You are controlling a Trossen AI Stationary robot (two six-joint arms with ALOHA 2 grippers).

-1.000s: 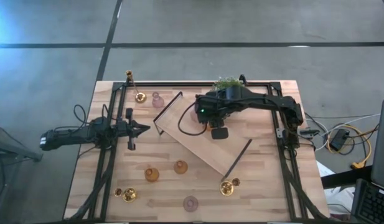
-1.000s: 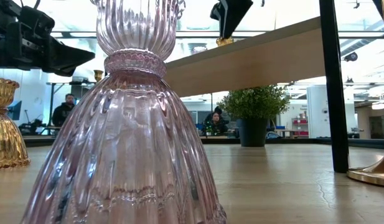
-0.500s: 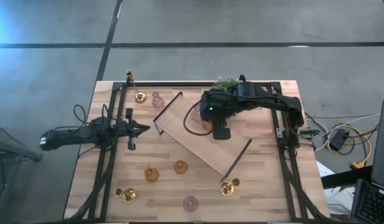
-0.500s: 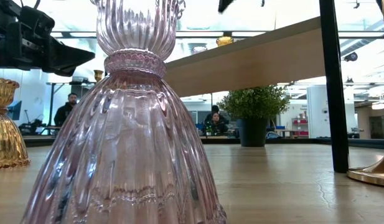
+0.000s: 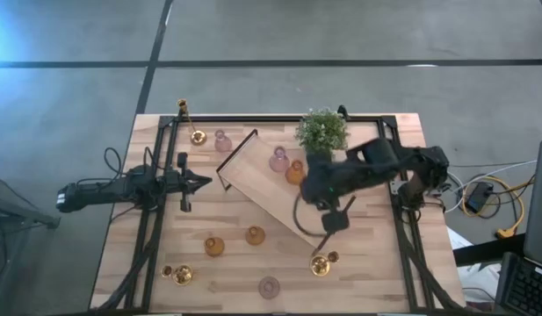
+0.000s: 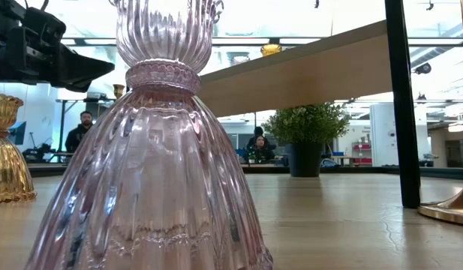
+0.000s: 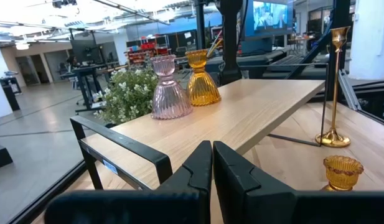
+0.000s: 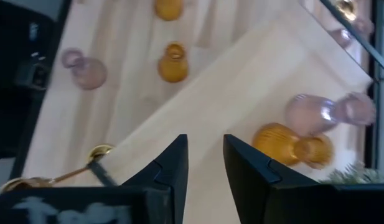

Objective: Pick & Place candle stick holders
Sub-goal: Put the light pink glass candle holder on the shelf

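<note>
The right claw (image 5: pixel 334 221) is carried empty with fingers parted above the tray's (image 5: pixel 262 189) near end. A pink holder (image 5: pixel 278 159) and an amber holder (image 5: pixel 294 171) stand side by side on the tray, leaving space for more. The left claw (image 5: pixel 200 183) is parked clenched at the desk's (image 5: pixel 244 263) left.

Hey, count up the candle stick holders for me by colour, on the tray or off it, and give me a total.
Pale pink glass holders: 3
Amber glass holders: 3
Gold brass holders: 3
Total: 9
</note>
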